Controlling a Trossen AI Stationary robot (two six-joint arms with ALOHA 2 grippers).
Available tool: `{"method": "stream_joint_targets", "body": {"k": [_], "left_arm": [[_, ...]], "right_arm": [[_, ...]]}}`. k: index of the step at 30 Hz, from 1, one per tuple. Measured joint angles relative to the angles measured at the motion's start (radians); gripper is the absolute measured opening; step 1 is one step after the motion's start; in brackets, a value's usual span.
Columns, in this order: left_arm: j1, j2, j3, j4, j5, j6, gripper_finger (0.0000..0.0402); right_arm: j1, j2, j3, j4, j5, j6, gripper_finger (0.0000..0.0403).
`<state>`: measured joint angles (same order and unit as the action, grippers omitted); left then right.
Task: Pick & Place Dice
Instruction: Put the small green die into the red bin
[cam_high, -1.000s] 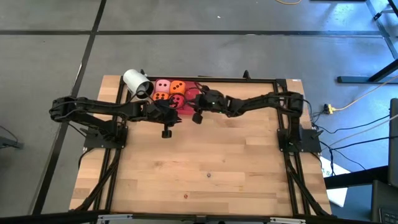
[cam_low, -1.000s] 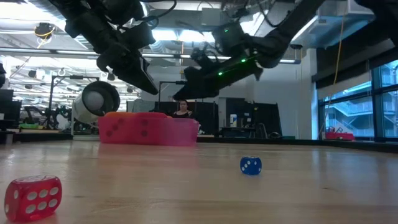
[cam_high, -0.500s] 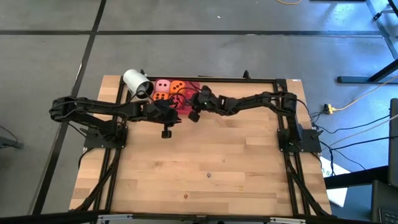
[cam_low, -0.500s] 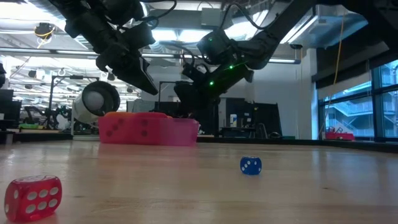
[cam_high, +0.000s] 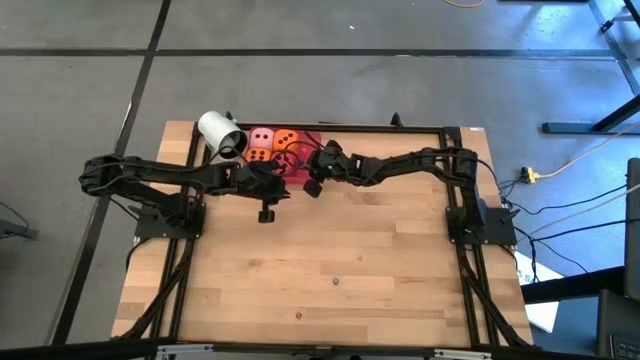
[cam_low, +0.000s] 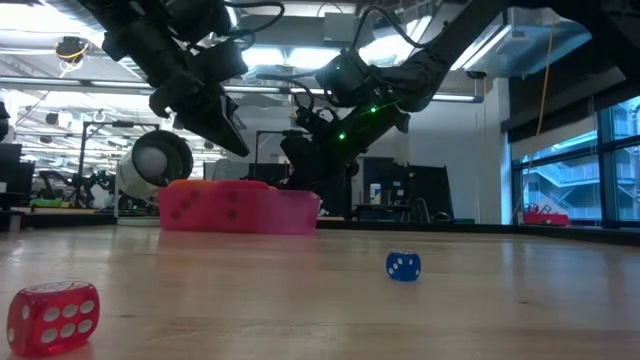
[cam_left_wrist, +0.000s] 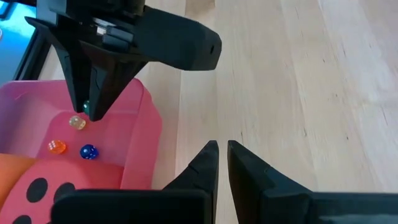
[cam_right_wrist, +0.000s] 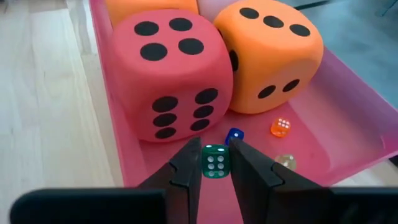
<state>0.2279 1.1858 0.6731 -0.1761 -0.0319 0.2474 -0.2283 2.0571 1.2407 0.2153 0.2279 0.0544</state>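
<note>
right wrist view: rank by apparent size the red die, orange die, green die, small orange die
1. Red die and orange die: about alike; the red one is nearer the camera, so no firm order.
2. Green die, between the right gripper fingers.
3. Small orange die.

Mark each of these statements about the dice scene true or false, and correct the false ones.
1. The right tool has a small green die pinched between its fingers. True.
2. The left tool grips an orange die. False: it is shut on nothing, over bare wood beside the pink tray.
3. The big red die sits inside the pink tray. True.
4. No dice lie on the table outside the tray. False: the low view shows a small blue die and a small red die on the wood, apart from the tray.
</note>
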Motion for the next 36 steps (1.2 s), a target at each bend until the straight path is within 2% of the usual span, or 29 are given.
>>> {"method": "stream_joint_targets", "body": {"k": [6, 36], "left_arm": [[0.000, 0.000, 0.000, -0.008, 0.000, 0.000, 0.0029], [0.000, 0.000, 0.000, -0.008, 0.000, 0.000, 0.0029]], "right_arm": [[0.000, 0.000, 0.000, -0.028, -0.008, 0.046, 0.0082], [0.001, -0.002, 0.000, -0.067, -0.011, 0.038, 0.0082]]}}
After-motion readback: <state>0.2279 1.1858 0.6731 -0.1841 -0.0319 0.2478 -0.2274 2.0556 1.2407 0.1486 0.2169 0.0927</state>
